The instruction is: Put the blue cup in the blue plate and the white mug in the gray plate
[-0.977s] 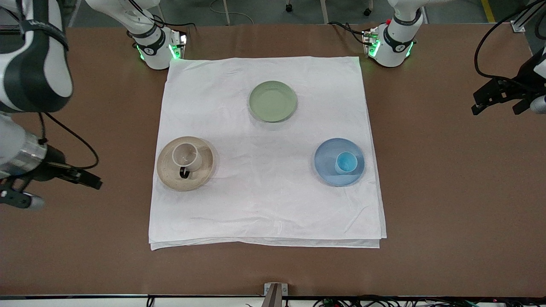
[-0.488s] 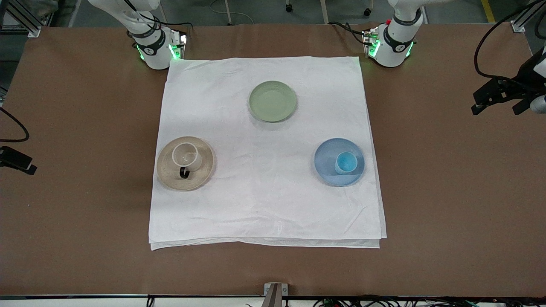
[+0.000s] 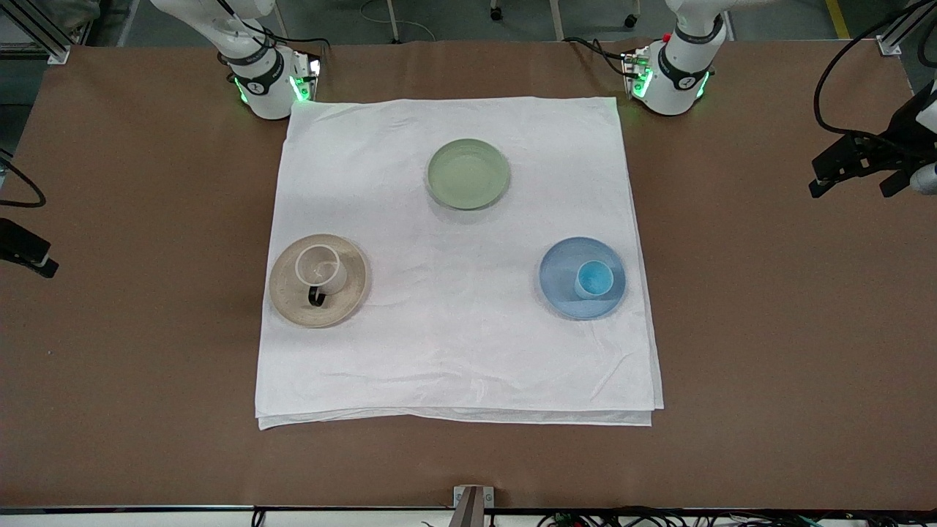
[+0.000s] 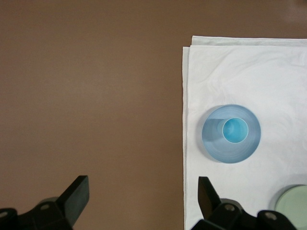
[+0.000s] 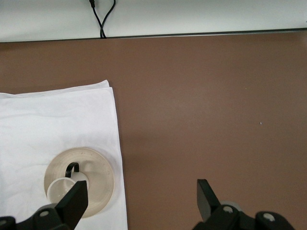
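Note:
The blue cup [image 3: 594, 279] stands upright in the blue plate [image 3: 561, 293] on the white cloth; both show in the left wrist view, cup [image 4: 235, 130] in plate [image 4: 213, 143]. The white mug [image 3: 320, 269] stands in the gray plate [image 3: 351, 293], handle toward the front camera; the right wrist view shows the mug [image 5: 60, 190] and plate [image 5: 100, 175]. My left gripper [image 3: 853, 176] is open and empty over bare table at the left arm's end; in its wrist view [image 4: 143, 196] the jaws stand wide. My right gripper [image 5: 141, 199] is open and empty over bare table at the right arm's end.
A pale green plate [image 3: 468, 173] lies empty on the white cloth [image 3: 454, 351] near the robot bases. Brown table surrounds the cloth. A black part of the right arm [image 3: 25, 249] shows at the frame edge.
The right arm has pulled away from the gray plate toward its end of the table and mostly out of the front view. The left arm has not moved.

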Controlling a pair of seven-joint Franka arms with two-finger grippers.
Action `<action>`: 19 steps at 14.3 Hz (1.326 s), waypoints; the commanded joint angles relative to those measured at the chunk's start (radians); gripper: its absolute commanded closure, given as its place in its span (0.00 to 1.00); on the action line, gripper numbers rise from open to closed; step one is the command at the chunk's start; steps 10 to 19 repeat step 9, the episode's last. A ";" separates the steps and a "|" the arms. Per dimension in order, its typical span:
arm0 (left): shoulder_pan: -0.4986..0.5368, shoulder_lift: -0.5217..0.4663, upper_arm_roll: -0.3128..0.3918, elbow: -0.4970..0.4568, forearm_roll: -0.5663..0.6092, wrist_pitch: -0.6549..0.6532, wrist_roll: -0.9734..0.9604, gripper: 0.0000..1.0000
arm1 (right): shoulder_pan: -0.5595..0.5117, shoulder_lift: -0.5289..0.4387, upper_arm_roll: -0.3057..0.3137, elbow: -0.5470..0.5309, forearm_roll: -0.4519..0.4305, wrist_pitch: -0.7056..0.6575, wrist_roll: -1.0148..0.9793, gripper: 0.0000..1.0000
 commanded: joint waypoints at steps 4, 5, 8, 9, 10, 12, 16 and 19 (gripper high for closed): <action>0.003 -0.008 -0.001 0.004 -0.019 0.003 -0.003 0.00 | -0.002 -0.083 0.000 -0.111 -0.001 -0.030 0.004 0.00; 0.003 -0.008 -0.001 0.004 -0.019 0.002 -0.003 0.00 | 0.000 -0.089 -0.001 -0.123 -0.002 -0.032 0.004 0.00; 0.003 -0.008 -0.001 0.004 -0.019 0.002 -0.003 0.00 | -0.003 -0.108 -0.001 -0.186 -0.007 -0.015 0.032 0.00; 0.003 -0.008 -0.001 0.004 -0.017 0.002 -0.003 0.00 | -0.003 -0.112 -0.001 -0.192 -0.007 -0.006 0.032 0.00; 0.003 -0.008 -0.001 0.004 -0.017 0.002 -0.003 0.00 | -0.003 -0.112 -0.001 -0.192 -0.007 -0.006 0.032 0.00; 0.003 -0.008 -0.001 0.004 -0.017 0.002 -0.003 0.00 | -0.003 -0.112 -0.001 -0.192 -0.007 -0.006 0.032 0.00; 0.003 -0.008 -0.001 0.004 -0.017 0.002 -0.003 0.00 | -0.003 -0.112 -0.001 -0.192 -0.007 -0.006 0.032 0.00; 0.003 -0.008 -0.001 0.004 -0.017 0.002 -0.003 0.00 | -0.003 -0.112 -0.001 -0.192 -0.007 -0.006 0.032 0.00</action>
